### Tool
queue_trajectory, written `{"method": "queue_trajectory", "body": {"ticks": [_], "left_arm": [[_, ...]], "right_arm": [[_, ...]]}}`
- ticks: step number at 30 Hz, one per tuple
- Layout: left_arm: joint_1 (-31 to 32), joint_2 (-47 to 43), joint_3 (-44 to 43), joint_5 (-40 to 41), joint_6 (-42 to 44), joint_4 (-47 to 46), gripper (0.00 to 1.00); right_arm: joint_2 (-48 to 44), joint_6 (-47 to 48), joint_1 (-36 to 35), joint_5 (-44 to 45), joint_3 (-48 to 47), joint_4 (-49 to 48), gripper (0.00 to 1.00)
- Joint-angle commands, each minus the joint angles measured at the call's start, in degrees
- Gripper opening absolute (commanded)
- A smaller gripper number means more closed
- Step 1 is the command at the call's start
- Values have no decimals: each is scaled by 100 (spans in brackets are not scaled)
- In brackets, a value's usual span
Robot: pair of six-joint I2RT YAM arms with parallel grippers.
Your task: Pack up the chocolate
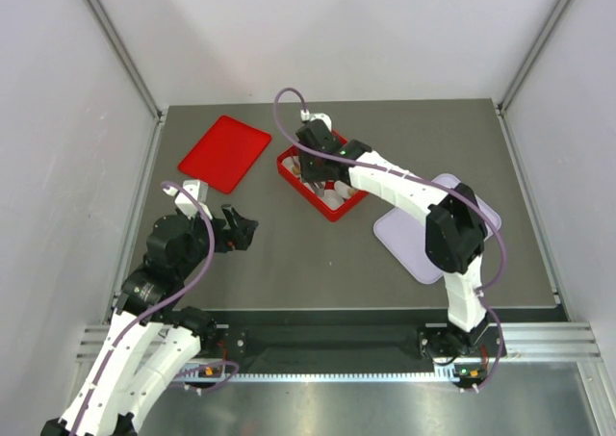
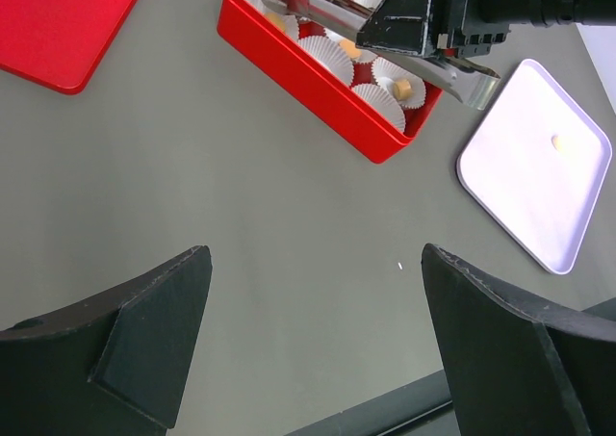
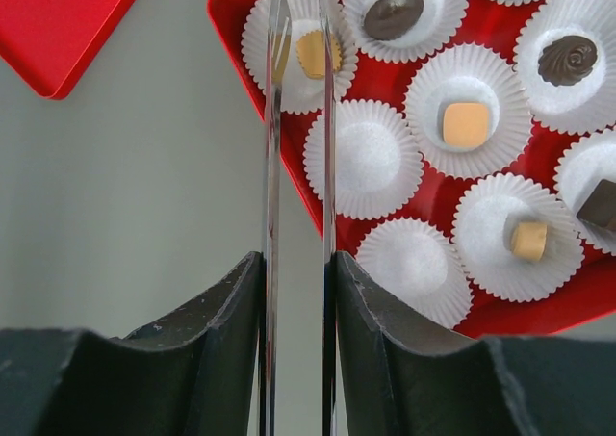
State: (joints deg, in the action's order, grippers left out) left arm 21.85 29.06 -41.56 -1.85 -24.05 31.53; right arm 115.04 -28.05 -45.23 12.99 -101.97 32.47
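From where I stand, most of the chocolate is already in the red box at the middle of the worktop, toward its far side. Dark and tan bites each sit in one of the white fluted paper cups, and at least two cups are empty. One stray tan piece lies alone on the lilac tray, to the right of the box and nearer. The box's red lid lies flat off to the left. The right pincer is clenched on a pair of steel tweezers, its fingers pressing the two blades from outside. The blade tips reach a corner cup and flank a tan cube. I cannot tell whether they are pinching it or have let it drop. The left pincer hangs released and wide at the near left, with nothing between its fingers. These bites look light and small, with smooth sides, so I'd expect them to slip or twist out of thin steel if caught on a corner. They would probably also scuff or dent under a hard squeeze. The safest hold seems to be across two flat opposite faces, low on the body, with gentle pressure. The paper cups look flimsy and could tip or shift if the tips snag a fluted rim.
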Motion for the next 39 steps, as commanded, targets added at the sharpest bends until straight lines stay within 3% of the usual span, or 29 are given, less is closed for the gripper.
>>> {"method": "queue_trajectory", "body": {"ticks": [1,12,18,25,29,35,39], "left_arm": [[4,30,-36,-9,6,-112,95],[4,91,-27,-70,15,-129,95],[13,126,-19,-114,24,-129,95],[13,170,-10,-141,15,-138,95],[13,179,-10,-184,15,-147,95],[13,162,-10,-185,15,-147,95],[13,135,-10,-185,15,-147,95]], "right_arm": [[-113,124,-91,238,-174,-197,35],[-1369,538,14,678,36,329,35],[-2810,433,374,915,1389,1006,36],[-4586,89,1481,828,3479,1735,38],[-5324,326,2139,845,4104,1921,41],[-5475,590,3387,486,4625,1930,44],[-5475,652,3758,239,4792,1842,46]]}}
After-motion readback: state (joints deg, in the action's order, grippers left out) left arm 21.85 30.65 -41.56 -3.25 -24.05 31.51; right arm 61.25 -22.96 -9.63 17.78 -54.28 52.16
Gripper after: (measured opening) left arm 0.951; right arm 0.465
